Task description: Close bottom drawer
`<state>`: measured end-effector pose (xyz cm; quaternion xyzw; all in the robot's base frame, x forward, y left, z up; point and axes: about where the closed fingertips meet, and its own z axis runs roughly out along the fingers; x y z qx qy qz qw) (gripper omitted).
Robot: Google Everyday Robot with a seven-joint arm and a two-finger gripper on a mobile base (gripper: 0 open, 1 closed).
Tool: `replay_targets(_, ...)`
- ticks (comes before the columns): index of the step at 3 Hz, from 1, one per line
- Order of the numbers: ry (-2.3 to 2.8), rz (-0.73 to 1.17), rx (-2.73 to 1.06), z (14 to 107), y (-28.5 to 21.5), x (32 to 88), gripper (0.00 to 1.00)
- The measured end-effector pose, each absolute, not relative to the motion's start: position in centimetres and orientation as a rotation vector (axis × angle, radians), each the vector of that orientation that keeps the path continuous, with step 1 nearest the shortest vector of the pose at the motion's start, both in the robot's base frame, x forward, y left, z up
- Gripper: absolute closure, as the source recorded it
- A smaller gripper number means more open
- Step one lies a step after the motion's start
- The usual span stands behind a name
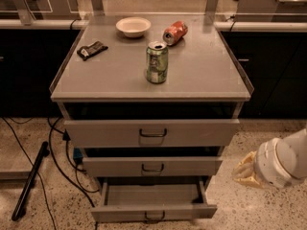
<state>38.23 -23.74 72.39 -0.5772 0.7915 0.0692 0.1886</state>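
Observation:
The bottom drawer is the lowest of the grey cabinet's three drawers. It stands pulled out farthest, with its inside showing and a small dark loop handle on its low front panel. My gripper hangs at the right of the cabinet, about level with the middle drawer and apart from it. It sits above and to the right of the bottom drawer's right corner, and nothing shows in it.
The top drawer and the middle drawer are slightly open. On the cabinet top stand a green can, a tipped red can, a white bowl and a dark packet. Cables and a black bar lie on the floor at left.

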Motion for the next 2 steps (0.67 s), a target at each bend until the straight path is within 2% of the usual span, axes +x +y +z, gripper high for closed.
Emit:
replay_targets(1,2.158,0.127,-1.643,66.4,-25.9,39.4,1.00)
replay_targets(2,2.160,0.138,-1.627,61.3,-27.7,40.3,1.00)
